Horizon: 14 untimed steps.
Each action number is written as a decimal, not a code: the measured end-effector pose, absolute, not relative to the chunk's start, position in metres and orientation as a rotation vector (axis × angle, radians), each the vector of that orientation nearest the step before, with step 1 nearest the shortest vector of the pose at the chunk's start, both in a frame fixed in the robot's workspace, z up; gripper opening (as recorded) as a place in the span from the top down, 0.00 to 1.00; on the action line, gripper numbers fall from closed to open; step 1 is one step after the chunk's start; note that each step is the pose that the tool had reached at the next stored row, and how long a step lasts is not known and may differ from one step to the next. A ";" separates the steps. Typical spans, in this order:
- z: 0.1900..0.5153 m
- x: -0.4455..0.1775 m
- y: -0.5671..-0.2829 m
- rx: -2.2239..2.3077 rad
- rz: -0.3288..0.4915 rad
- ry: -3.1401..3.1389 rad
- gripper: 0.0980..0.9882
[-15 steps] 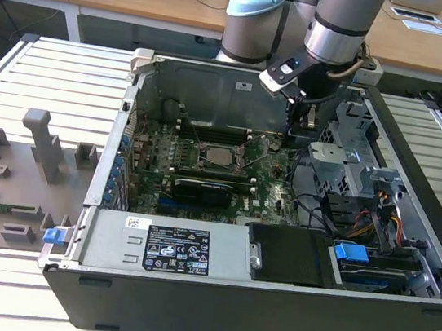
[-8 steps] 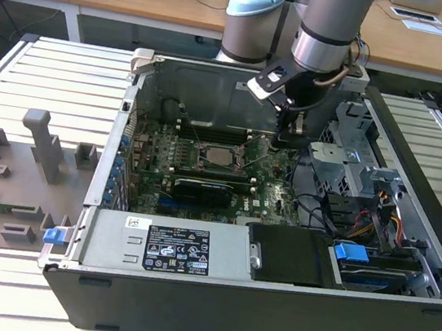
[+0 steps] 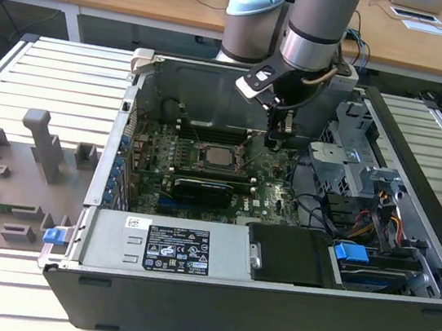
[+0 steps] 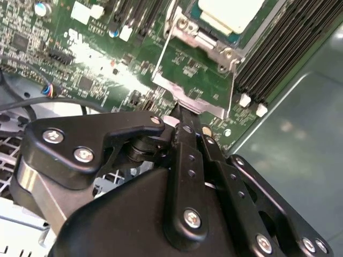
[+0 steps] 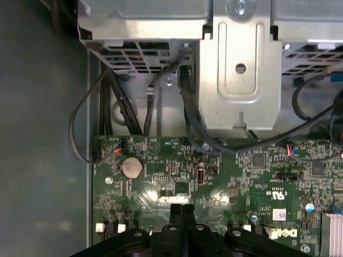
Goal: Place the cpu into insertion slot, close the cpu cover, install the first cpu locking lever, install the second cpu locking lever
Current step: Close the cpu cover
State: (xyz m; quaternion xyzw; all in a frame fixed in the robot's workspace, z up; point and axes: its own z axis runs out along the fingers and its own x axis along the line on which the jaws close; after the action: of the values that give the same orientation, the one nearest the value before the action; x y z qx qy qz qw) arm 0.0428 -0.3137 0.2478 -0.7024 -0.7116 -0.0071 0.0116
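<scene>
The cpu (image 3: 220, 157), a pale silver square, lies in the insertion slot (image 3: 202, 160) in the middle of the green board; the second wrist view shows its corner (image 4: 230, 12) inside the slot's metal rim (image 4: 202, 40). The cpu cover (image 4: 195, 103) appears swung open away from the slot, with green board showing through its window. My gripper (image 3: 276, 140) hangs over the board on the exterior view's right of the slot. Its fingers are shut with nothing between them (image 5: 182, 208), and the tips (image 4: 181, 113) sit right at the cover's free edge.
Below the slot in the exterior view lies a long black card (image 3: 201, 189). A drive cage (image 3: 352, 167) with cables stands on the exterior view's right, the power supply (image 3: 168, 249) in front. Memory slots (image 4: 284, 48) flank the socket. A grey fixture (image 3: 14, 169) sits outside the case.
</scene>
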 end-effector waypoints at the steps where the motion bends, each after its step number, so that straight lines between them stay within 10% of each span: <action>1: 0.248 0.041 -0.314 -2.190 -0.022 -2.219 0.99; 14: 0.248 0.020 -0.314 -2.189 -0.026 -2.218 0.99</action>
State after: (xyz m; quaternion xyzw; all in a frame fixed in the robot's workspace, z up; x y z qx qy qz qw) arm 0.0203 -0.3137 0.2478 -0.7023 -0.7117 -0.0083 0.0124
